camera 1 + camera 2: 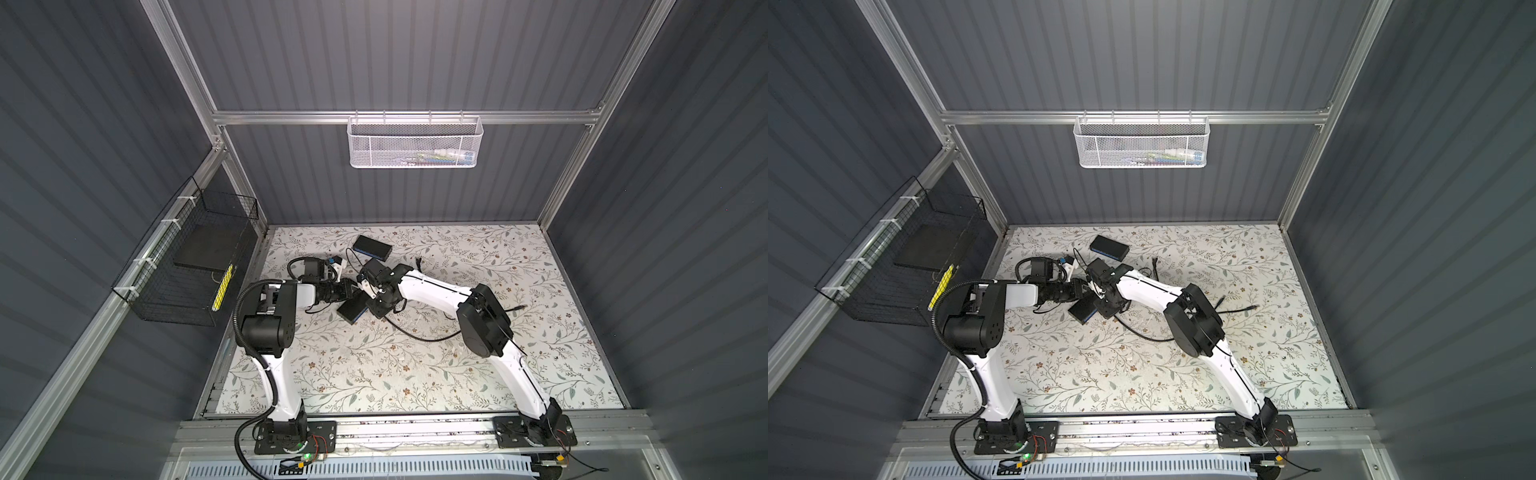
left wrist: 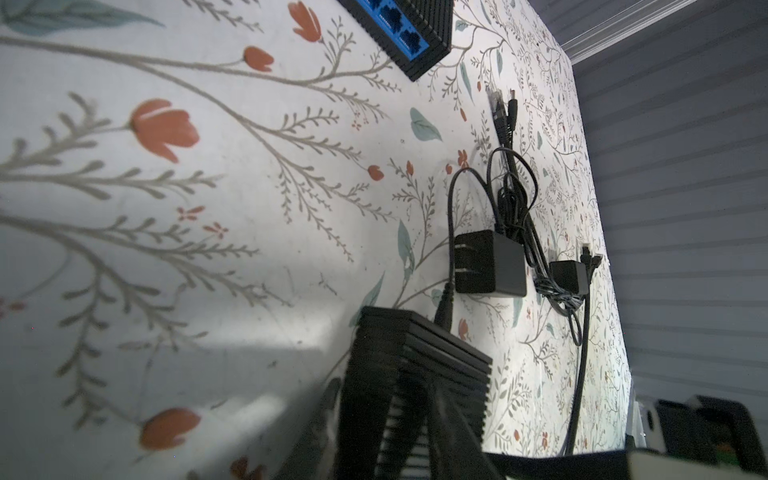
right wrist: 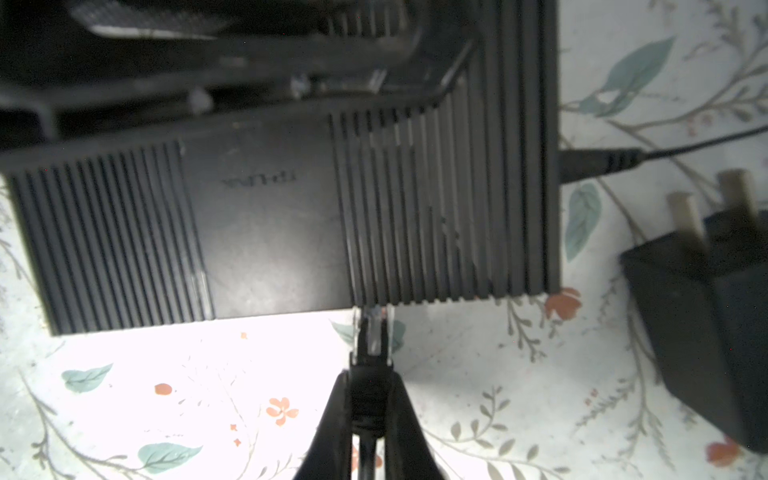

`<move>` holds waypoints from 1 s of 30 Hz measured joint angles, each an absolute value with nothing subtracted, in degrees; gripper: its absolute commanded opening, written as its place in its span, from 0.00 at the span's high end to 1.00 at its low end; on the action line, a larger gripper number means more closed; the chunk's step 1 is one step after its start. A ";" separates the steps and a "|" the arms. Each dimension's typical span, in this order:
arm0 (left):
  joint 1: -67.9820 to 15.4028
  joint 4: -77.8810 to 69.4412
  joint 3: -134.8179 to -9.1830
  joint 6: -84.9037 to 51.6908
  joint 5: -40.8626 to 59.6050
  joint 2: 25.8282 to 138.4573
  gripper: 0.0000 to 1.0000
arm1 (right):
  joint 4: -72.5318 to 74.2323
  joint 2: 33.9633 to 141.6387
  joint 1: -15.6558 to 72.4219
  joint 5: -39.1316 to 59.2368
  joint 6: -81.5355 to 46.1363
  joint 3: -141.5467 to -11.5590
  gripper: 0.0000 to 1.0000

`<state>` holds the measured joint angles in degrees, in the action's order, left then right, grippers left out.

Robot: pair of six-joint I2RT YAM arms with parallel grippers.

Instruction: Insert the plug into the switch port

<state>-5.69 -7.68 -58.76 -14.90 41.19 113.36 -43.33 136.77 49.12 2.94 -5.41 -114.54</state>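
Both top views look steeply down from high in front, taking in the whole table (image 1: pixel 374 374). The left wrist camera sits low behind the left gripper (image 1: pixel 353 296) and faces along the table past the box (image 2: pixel 415 374). The right wrist camera looks from close range over the right gripper (image 3: pixel 370 399) and the plug (image 3: pixel 372 332) onto that same box, just ahead.

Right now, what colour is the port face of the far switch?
Blue. The far switch shows best in the left wrist view.

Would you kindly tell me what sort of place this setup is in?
Probably a robotics test cell: grey ribbed wall panels in an aluminium frame enclose a floral tabletop, and the left arm and right arm are bolted to a front rail.
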 measured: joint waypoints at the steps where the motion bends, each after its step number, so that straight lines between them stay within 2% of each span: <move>1: -5.72 -7.70 -58.76 -14.94 41.21 113.36 0.67 | -43.35 136.77 49.12 2.94 -5.63 -114.54 1.00; 30: -7.20 -8.49 -59.05 -15.29 40.01 113.38 0.68 | -46.46 137.16 48.97 1.83 -4.47 -117.08 1.00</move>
<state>-7.20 -8.49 -59.05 -15.29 40.01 113.38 -46.46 137.16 48.97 1.83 -4.47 -117.08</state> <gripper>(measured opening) 0.323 0.137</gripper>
